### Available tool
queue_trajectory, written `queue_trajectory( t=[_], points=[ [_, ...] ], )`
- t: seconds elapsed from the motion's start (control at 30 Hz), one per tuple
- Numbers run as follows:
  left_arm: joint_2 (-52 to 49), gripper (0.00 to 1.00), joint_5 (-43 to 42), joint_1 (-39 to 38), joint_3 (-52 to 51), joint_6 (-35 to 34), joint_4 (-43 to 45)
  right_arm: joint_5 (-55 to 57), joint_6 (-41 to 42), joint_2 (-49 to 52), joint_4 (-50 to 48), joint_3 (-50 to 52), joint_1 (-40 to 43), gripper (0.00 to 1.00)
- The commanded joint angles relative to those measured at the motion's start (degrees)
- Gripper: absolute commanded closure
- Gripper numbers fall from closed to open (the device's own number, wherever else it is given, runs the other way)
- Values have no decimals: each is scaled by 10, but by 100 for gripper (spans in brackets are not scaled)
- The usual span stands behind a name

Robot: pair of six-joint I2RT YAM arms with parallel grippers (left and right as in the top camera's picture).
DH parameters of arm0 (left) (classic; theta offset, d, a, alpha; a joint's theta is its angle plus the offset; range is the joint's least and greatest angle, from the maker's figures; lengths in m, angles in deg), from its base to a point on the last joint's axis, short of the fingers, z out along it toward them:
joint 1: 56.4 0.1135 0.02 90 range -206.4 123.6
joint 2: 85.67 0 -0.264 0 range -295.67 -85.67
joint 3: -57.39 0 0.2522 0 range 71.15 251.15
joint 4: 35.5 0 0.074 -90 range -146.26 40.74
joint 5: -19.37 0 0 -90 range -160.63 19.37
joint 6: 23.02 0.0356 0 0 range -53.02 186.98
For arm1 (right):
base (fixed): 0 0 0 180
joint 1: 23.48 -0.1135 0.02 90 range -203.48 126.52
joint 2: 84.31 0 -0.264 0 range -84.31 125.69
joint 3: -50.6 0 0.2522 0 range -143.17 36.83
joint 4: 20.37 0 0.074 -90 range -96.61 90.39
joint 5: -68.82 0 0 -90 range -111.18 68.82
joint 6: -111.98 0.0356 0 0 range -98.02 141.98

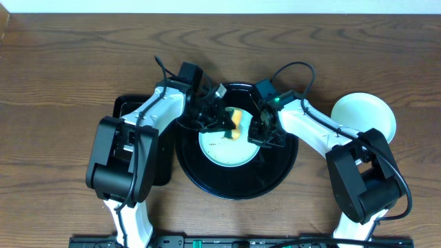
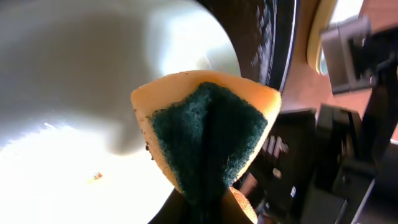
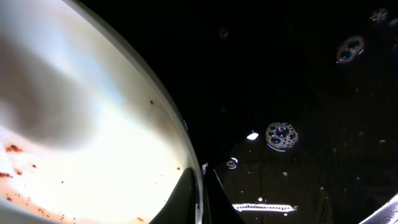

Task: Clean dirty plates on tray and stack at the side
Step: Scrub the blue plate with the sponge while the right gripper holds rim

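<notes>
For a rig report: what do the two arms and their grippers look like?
The left arm and right arm have white links between bulky black joint housings. The left gripper and right gripper are black. A black cable loops above each wrist; a small green light glows on the right one.

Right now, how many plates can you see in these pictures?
2. One plate lies on the round black tray, in the middle. The other plate sits on the table, right of the tray; more could be hidden under it.
</notes>
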Motion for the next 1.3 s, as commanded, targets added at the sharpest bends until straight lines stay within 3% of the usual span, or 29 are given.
queue_trajectory(
  t=[0.0, 0.33, 0.83, 1.27],
  points=[
    [12, 93, -34, -21, 7, 6, -14, 42, -8, 17, 2, 15, 11, 99],
    [0, 93, 84, -57, -5, -39, -21, 42, -8, 17, 5, 15, 11, 99],
    [-115, 92, 58, -65, -6, -46, -3, 42, -8, 17, 5, 15, 11, 99],
    [-113, 92, 421, 18, -6, -61, -132, 43, -12, 17, 13, 15, 11, 99]
  ],
)
